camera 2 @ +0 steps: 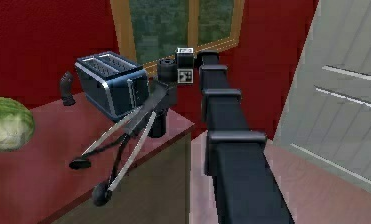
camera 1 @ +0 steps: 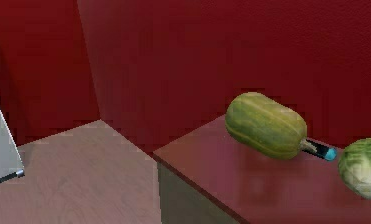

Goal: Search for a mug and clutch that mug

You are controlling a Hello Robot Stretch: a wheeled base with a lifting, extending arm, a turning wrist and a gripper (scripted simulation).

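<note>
Arm side view: the arm [camera 2: 228, 130] reaches out over a red tabletop [camera 2: 53, 185]. The jaws show against bare tabletop, their thin fingers [camera 2: 118, 133] slanting down, and they hold nothing. Just behind the jaws stands a toaster [camera 2: 111, 82]. Beyond the toaster, farther from the jaws, is a small dark thing [camera 2: 66, 88]; whether it is the mug cannot be told. A round melon [camera 2: 11, 122] lies well left of the jaws. In the forward view, an oblong melon [camera 1: 265, 125] and a dark-handled tool [camera 1: 318, 150] lie on the tabletop.
</note>
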